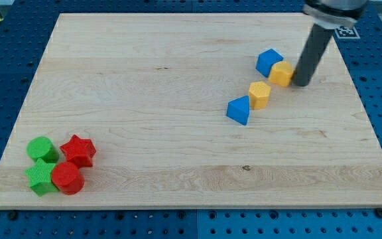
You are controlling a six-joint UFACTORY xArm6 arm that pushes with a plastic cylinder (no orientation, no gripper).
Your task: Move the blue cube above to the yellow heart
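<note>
The blue cube [268, 62] sits at the view's upper right on the wooden board. A yellow block [282, 74] touches its lower right side; its shape is hard to make out. A second yellow block [259, 95], roughly hexagonal, lies just below and to the left of them. A blue triangular block [239, 109] lies further down and left. My tip [300, 83] rests on the board right next to the first yellow block's right side, to the lower right of the blue cube.
At the view's lower left sits a cluster: a green round block [42, 149], a red star [78, 151], a green star [40, 177] and a red round block [67, 178]. The board [178, 99] lies on a blue perforated table.
</note>
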